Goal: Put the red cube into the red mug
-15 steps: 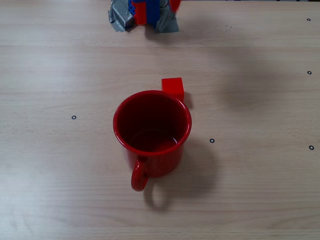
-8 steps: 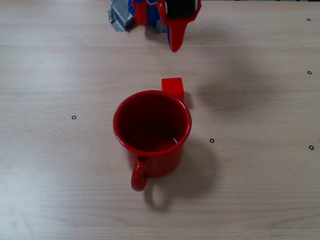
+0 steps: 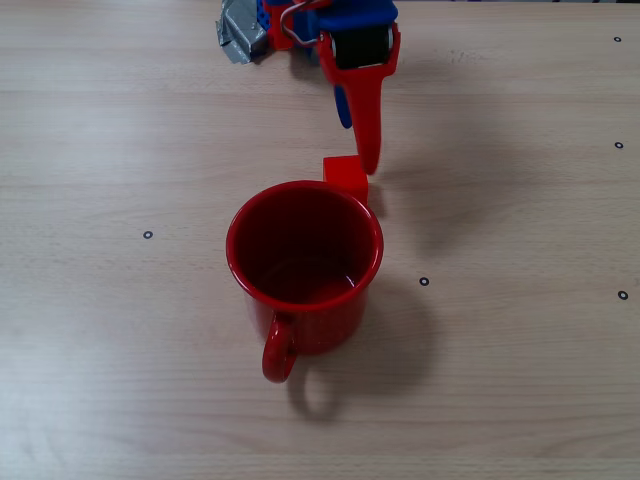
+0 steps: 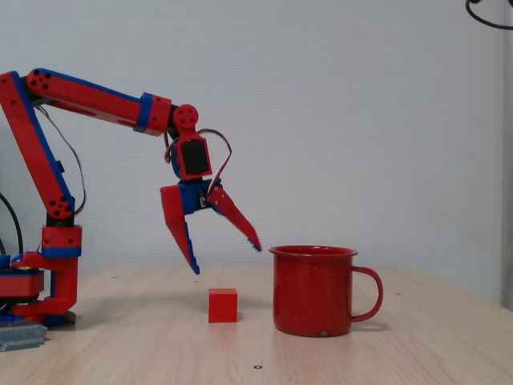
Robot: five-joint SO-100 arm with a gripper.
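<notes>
Side-on fixed view, left to right: red-and-blue arm (image 4: 88,104) reaching forward; gripper (image 4: 227,258), fingers spread wide, hovering above the red cube (image 4: 224,305); cube on bare table (image 4: 144,345), just beside the upright red mug (image 4: 314,290).

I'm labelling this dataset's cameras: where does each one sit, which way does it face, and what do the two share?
Overhead fixed view: above the table, looking straight down into the red mug; the red cube sits beside its rim; only the claw and arm base show.
Side fixed view: at table height, facing a wall; the whole arm shows, open claw hanging above the cube, left of the mug.
Shared: mug, cube, claw, table.
</notes>
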